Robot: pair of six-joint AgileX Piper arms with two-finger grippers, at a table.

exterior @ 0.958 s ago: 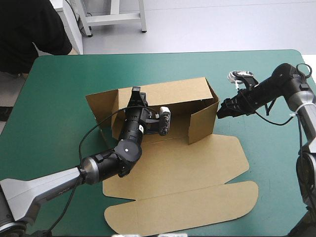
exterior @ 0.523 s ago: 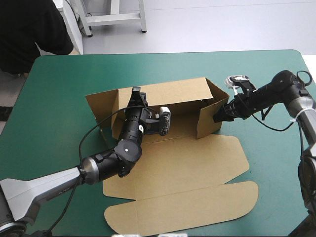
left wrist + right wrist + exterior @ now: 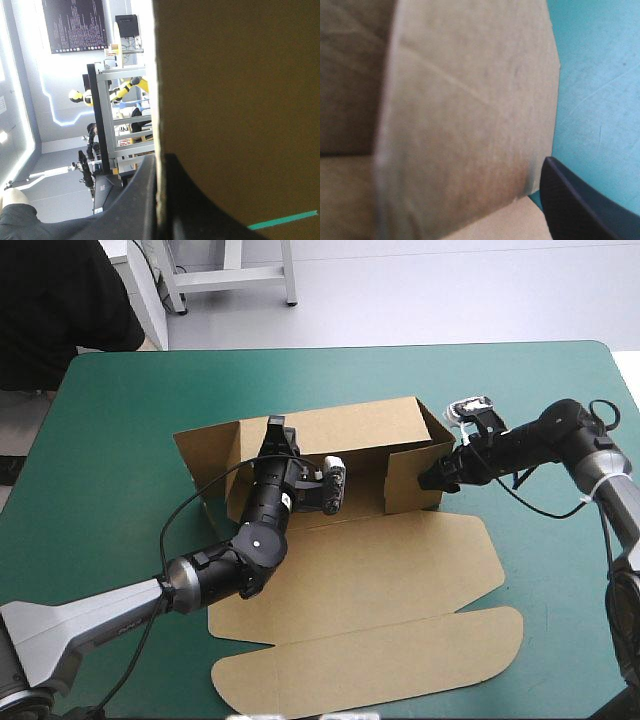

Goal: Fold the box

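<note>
— How far along?
— Left gripper is clamped on the box, its back wall upright. Right gripper (grip: cannot tell) touches the side flap just ahead, angled inward. Front panels lie flat; most remains, I judge.

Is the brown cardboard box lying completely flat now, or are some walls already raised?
Partly folded: the brown cardboard box has its far wall and right end flap raised; the near panels lie flat.
</note>
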